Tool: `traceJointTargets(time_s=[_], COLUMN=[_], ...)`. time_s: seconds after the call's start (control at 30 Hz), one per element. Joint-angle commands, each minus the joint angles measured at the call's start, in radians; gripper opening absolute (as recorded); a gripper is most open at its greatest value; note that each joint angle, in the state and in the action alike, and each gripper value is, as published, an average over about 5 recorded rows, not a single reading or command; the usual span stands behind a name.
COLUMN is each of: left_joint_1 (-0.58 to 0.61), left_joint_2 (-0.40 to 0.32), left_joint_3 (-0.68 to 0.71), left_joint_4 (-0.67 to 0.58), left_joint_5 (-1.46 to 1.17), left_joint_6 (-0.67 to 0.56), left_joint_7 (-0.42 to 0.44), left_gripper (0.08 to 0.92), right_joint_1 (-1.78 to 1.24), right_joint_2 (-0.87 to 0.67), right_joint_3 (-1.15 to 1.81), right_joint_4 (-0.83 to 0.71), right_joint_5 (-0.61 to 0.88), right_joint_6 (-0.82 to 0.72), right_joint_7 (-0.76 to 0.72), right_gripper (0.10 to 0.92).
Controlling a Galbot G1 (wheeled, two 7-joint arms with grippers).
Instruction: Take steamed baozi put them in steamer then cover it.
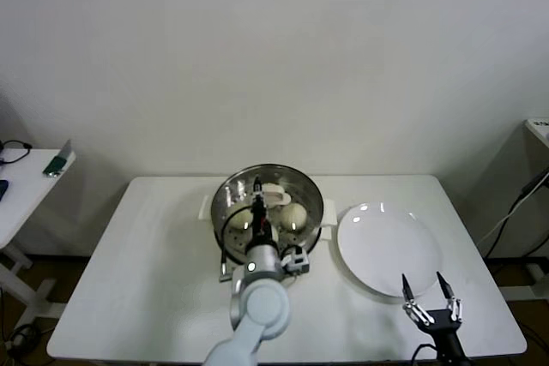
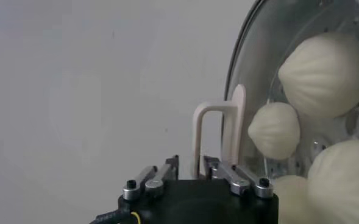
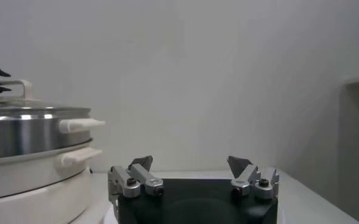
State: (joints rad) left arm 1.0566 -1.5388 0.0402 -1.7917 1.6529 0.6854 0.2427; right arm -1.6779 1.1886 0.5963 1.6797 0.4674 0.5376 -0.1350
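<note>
The steamer (image 1: pixel 225 199) sits near the back middle of the white table (image 1: pixel 129 280). It is a shiny metal basket on a white pot base (image 3: pixel 27 182) with side handles. The cover (image 1: pixel 304 195), a clear glass lid with a metal rim, lies on top of the steamer. Through the glass you can see the steamed baozi (image 2: pixel 325 73) inside (round, pleated, cream-white buns, four of them in the left wrist view).

The left gripper (image 2: pixel 191 165) is right over the steamer, at the cover's cream-white handle (image 2: pixel 219 134). Its two fingers (image 2: pixel 158 176) stand close above and below the top bar of the handle. They are opening and have let go of it.

The right gripper (image 1: pixel 429 293) waits low at the front right of the table, just in front of the flat white plate (image 1: pixel 386 246). Its fingers (image 3: pixel 139 173) are spread wide apart and hold nothing. The plate lies just beside the steamer, on the robot's right.

A second small white table (image 1: pixel 21 190) stands off to the far left, with a few small things on it that I cannot make out.
</note>
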Motion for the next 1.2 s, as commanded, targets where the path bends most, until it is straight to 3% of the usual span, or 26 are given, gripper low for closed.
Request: traceJointTargets(time_s=[0.03,0.27,0.4,0.53,0.67,0.83,1.03,1.2], left_joint_1=[0.017,0.071,0.115,0.160,0.223,0.313,0.508,0.658], left_joint_2=[0.071,0.184,0.212,0.203,0.194,0.224,0.261,0.290], left_joint_3=[0.025,0.032,0.027,-0.018,-0.169,-0.481,-0.817,-0.867], left_joint_4=[-0.107,-0.287,-0.345,-0.356,-0.397,-0.434,-0.384,-0.281], left_joint_5=[-0.085,-0.290,-0.500,-0.719,-0.918,-1.235,-1.720,-1.936], left_joint_6=[0.005,0.011,-0.036,-0.164,-0.289,-0.440,-0.597,-0.762], left_joint_7=[0.010,-0.035,-0.142,-0.268,-0.362,-0.420,-0.359,-0.315], left_gripper=[0.363,0.553,0.692,0.795,0.820,0.823,0.823,0.823], right_joint_1=[0.005,-0.007,-0.003,0.002,0.003,0.012,0.027,0.037], right_joint_2=[-0.007,-0.041,-0.055,-0.050,-0.026,-0.004,0.001,0.002], right_joint_3=[-0.006,-0.025,-0.038,-0.043,-0.032,-0.022,-0.030,-0.036], right_joint_4=[-0.004,0.021,0.021,0.033,0.045,0.058,0.045,0.020], right_joint_5=[0.002,0.031,0.019,-0.001,-0.061,-0.086,-0.085,-0.073], right_joint_6=[-0.071,-0.149,-0.130,-0.117,-0.103,-0.074,-0.076,-0.067], right_joint_7=[0.001,0.053,0.066,0.082,0.071,0.077,0.080,0.091], right_gripper=[0.823,0.823,0.823,0.823,0.823,0.823,0.823,0.823])
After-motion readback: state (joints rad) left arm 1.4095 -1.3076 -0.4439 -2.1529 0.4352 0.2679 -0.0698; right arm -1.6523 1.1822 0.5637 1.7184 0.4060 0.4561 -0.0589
